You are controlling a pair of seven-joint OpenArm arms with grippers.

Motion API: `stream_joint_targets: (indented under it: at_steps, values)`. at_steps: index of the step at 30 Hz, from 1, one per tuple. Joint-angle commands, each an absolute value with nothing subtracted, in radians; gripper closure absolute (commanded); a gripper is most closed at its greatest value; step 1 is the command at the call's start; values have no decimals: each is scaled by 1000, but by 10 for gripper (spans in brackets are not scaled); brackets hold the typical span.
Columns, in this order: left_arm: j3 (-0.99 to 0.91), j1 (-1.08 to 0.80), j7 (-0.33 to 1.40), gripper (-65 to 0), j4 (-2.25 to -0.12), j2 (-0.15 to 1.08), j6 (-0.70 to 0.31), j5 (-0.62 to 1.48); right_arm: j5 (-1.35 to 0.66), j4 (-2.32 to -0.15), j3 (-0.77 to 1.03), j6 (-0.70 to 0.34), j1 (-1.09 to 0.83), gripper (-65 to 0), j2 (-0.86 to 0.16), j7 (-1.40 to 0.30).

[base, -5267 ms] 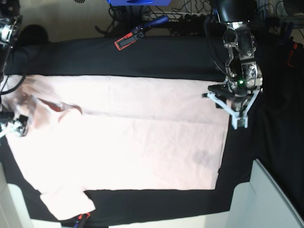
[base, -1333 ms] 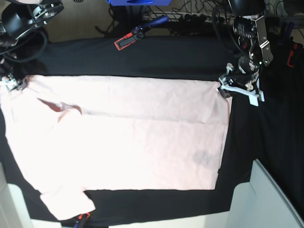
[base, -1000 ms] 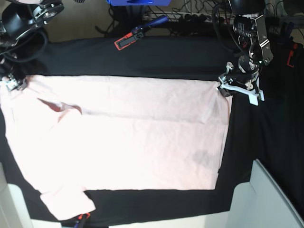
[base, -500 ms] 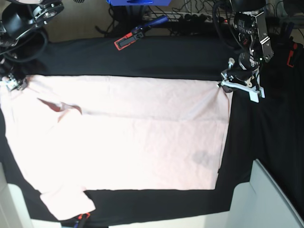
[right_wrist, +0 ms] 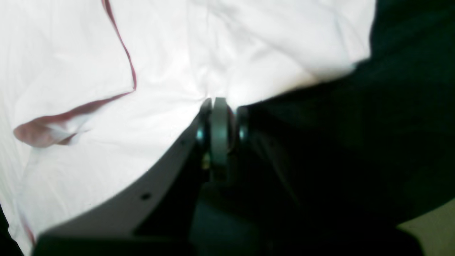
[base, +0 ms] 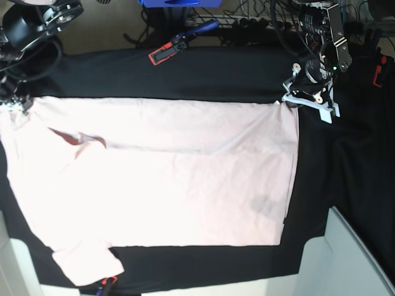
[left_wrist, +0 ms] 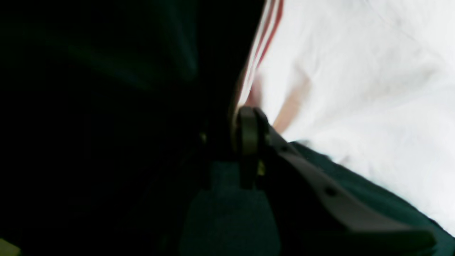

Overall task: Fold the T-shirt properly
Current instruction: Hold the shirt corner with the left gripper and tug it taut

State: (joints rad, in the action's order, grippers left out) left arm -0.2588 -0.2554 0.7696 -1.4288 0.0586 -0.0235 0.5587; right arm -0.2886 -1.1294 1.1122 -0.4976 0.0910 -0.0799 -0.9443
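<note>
Covering the whole work surface, a black table cloth point(base: 203, 77) is seen under everything else. Lying on it with its far side folded over, plain side up, is the pale pink T-shirt point(base: 160, 185), with its hem toward the base view's right, a short sleeve point(base: 86, 265) at the lower left and the neckline point(base: 77, 137) near the left edge showing a dark red inner rim. A faint grey mark point(base: 263, 203) is seen through the fabric near the hem; no lettering or brand can be read anywhere on the shirt.

At the upper right corner of the shirt, the left gripper point(base: 289, 102) is set on the hem corner, and creases are drawn from that corner across the cloth. In the left wrist view the left gripper point(left_wrist: 249, 122) is narrowed at the shirt's edge with fabric bunched at its tip, though whether cloth is truly pinched cannot be told. At the far left edge the right gripper point(base: 18, 106) is placed on the shoulder corner; in the right wrist view the right gripper point(right_wrist: 218, 106) is pressed together with pink fabric gathered into it.

A red-and-blue clamp point(base: 179, 43) lies on the cloth's far edge, well apart from the shirt.
</note>
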Motion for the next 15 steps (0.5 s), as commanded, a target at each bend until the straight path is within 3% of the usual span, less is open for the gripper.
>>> stream_joint_targets:
  at_steps: [1, 7, 15]
  values:
    - [-260, -260, 785, -104, -1438, 62, -13, 553, -305, -1145, 1112, -504, 101, -22, -97, -947]
    - [-383, -289, 785, -104, -1478, 36, -12, 553, -305, -1147, 1112, -504, 97, -13, -101, -960]
    - [-390, -295, 785, -104, -1498, 41, -16, 553, -305, -1150, 1112, -504, 85, -3, -97, -960]
